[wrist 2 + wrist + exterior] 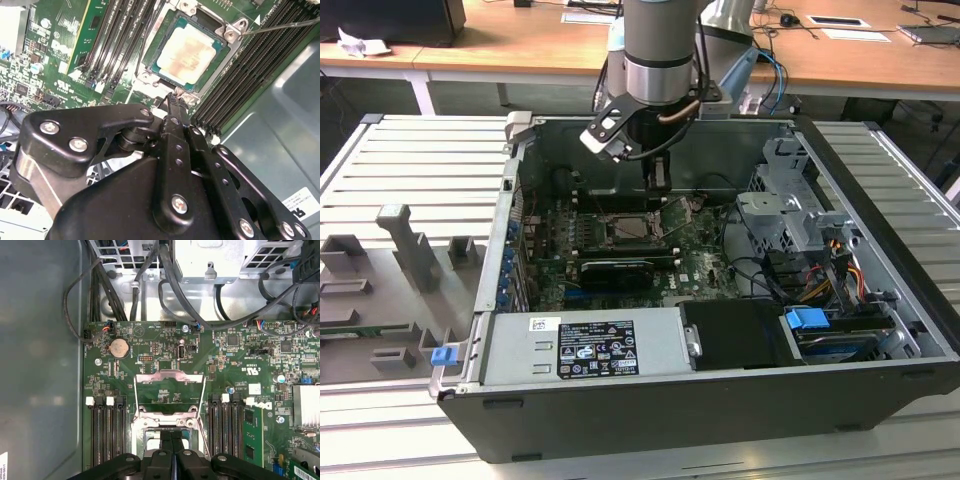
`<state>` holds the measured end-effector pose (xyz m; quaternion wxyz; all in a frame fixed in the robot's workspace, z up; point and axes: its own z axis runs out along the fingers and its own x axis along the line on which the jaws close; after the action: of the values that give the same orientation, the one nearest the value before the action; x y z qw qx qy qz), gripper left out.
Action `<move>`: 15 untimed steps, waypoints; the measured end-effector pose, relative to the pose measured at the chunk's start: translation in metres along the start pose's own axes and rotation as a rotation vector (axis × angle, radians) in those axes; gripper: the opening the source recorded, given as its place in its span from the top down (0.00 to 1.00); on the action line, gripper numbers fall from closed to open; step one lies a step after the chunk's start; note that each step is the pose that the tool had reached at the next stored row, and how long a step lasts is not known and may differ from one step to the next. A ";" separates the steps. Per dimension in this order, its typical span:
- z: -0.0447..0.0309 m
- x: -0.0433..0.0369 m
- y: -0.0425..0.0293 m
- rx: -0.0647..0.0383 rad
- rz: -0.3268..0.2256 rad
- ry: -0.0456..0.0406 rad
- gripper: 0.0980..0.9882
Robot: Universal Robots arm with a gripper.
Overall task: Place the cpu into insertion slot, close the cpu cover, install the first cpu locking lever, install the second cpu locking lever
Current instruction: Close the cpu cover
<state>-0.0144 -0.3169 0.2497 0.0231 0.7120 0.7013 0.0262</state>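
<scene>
We find the cpu [186, 52] seated in its slot [147, 76]; the cpu cover [170, 377] stands open (levers [285, 26] undone, we judge), gripper [173, 97] clenched on nothing.

Exterior view: even, diffuse overhead light, no hard shadows. The desk [520, 50] along the frame's top is bright. The ribbed table [420, 160] at the exterior view's upper left shows pale glare. The case [670, 410] interior is darker, with soft shade under the arm [660, 50].

Second wrist view: the cpu [186, 52] lid gives a warm, blotchy sheen. The gripper [173, 97] body, close to the lens, is black and slightly soft, with small highlights on its screws [180, 204].

First wrist view: dimmer. The board [165, 355] is evenly lit, with a hazy pale patch on the case wall.
</scene>
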 end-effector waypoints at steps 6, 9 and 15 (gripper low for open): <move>-0.0048 0.0007 0.0015 0.000 0.001 -0.0007 0.99; -0.0060 0.0008 0.0040 0.000 0.002 -0.0010 0.99; -0.0050 0.0010 0.0205 0.000 0.003 -0.0014 0.99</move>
<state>0.0056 -0.3163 0.2561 0.0236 0.7130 0.7003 0.0258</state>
